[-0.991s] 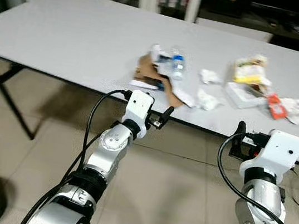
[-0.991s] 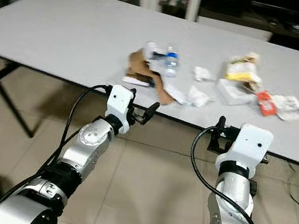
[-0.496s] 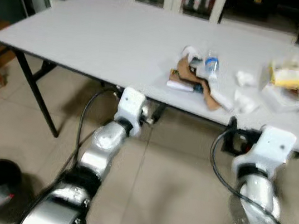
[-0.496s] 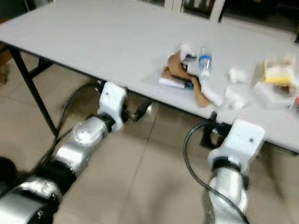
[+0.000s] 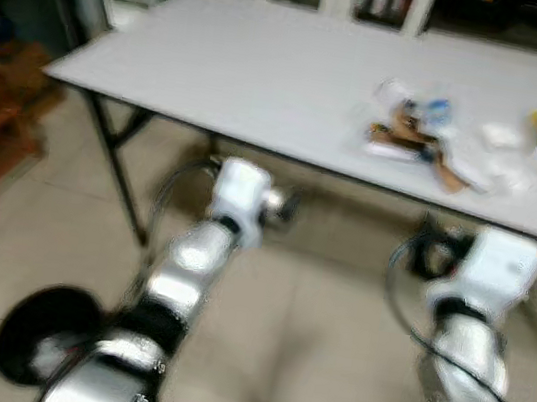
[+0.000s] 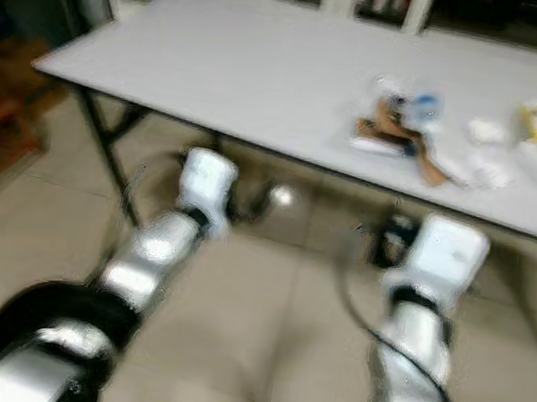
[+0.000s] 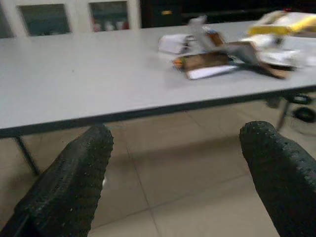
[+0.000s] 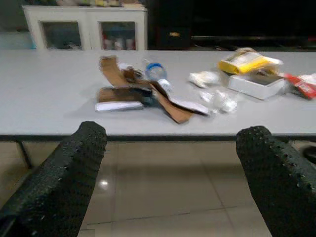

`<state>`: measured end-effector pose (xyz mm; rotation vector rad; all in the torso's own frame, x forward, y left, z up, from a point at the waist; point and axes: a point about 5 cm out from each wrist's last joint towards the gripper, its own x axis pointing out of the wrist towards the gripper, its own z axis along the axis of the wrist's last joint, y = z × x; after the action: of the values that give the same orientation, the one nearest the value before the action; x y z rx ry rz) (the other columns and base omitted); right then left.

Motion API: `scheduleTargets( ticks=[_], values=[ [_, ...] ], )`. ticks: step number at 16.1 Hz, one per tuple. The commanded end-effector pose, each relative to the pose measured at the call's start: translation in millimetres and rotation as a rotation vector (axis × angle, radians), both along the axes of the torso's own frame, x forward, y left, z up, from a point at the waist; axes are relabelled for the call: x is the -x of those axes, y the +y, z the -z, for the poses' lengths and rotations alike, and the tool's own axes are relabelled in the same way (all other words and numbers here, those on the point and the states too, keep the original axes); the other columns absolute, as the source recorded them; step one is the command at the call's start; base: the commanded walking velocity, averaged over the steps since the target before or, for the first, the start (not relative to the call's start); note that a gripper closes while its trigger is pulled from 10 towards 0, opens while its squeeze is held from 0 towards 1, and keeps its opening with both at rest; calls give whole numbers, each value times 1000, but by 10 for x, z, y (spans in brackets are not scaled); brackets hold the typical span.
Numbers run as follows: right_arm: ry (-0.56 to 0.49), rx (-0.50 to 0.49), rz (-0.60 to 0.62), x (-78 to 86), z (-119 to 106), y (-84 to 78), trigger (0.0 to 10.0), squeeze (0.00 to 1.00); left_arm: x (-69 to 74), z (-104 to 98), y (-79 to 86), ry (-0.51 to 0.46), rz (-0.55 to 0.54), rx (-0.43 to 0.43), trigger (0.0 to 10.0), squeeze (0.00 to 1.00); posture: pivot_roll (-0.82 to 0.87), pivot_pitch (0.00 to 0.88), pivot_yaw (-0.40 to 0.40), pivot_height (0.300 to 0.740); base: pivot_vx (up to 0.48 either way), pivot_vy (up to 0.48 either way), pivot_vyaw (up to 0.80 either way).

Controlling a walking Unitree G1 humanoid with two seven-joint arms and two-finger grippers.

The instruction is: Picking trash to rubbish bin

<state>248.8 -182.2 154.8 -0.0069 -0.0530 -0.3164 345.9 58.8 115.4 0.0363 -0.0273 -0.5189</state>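
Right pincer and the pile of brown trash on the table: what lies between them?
Nothing lies between. The right wrist view shows the open right pincer facing bare tiled floor, then the table edge before the brown trash.

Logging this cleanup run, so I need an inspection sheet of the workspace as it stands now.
Surface: grey table, trash at its right end.
Job's things: brown paper scraps, plastic bottle, crumpled tissues, yellow packet, white box, black bin on the floor at left.
Clutter: nothing seen.
Grippers: left claw and right claw open, empty, in front of table edge.
Cables: black cable looping off right arm.
Surroundings: tiled floor, white cabinet behind.
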Motion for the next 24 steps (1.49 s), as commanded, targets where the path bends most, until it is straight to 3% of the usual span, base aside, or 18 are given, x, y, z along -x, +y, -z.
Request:
scheduleTargets(
  ticks=[1,8,12,24],
  values=[
    [-25,1,-3,5,-52,34,10000,0,-18,-15,88,-12,-14,-16,10000,0,76,71,2,740,0,0,0],
    [-17,18,23,8,-55,8,10000,0,10,-67,-10,-48,71,-5,10000,0,66,80,7,740,0,0,-645],
    [-13,26,4,14,-38,72,10000,0,-10,-107,-6,-62,77,0,10000,0,62,87,11,740,0,0,-766],
    [-36,-2,-23,17,-21,184,10000,0,-56,-199,21,-88,102,9,10000,0,72,94,40,740,449,0,0]
  ],
)
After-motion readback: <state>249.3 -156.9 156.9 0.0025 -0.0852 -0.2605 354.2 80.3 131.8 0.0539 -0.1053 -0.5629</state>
